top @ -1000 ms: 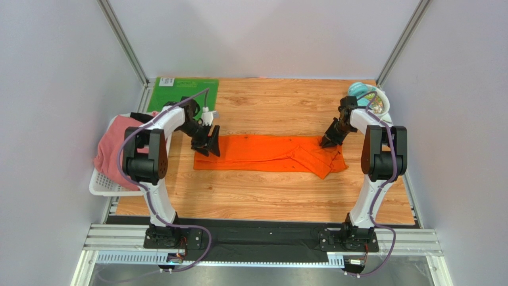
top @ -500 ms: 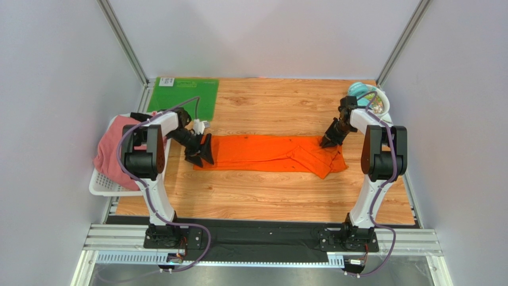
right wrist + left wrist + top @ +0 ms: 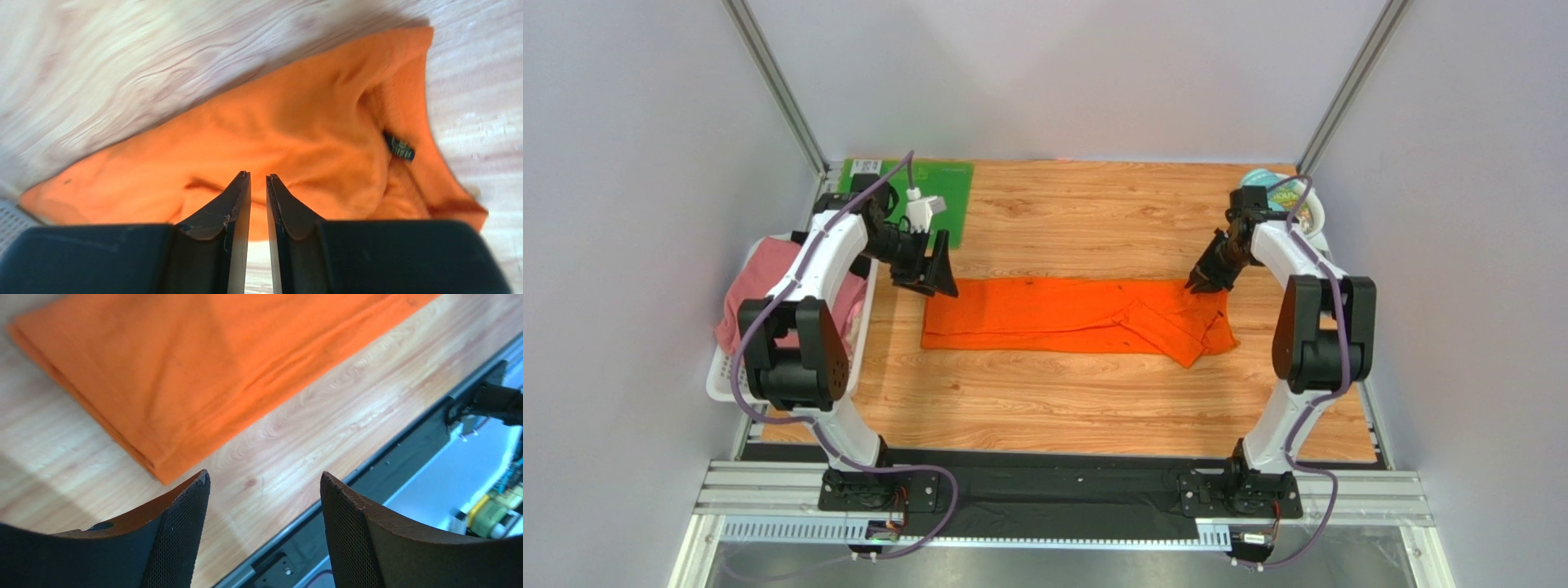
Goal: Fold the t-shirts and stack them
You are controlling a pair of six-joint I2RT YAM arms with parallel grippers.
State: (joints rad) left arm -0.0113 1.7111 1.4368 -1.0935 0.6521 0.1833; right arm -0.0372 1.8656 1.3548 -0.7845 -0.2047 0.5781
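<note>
The left jaws are spread wide and hold nothing. They hang over bare wood just beside the left end of the orange t-shirt (image 3: 1075,316). The right jaws are almost pressed together, with only a thin slit, over the shirt's right end near its black tag (image 3: 399,147). The shirt lies as a long folded strip in the middle of the surface (image 3: 1038,404). A pink t-shirt (image 3: 762,288) sits in a white basket (image 3: 725,382) at the left. A green mat (image 3: 879,196) lies behind, and a bowl (image 3: 1308,214) is at the back right.
</note>
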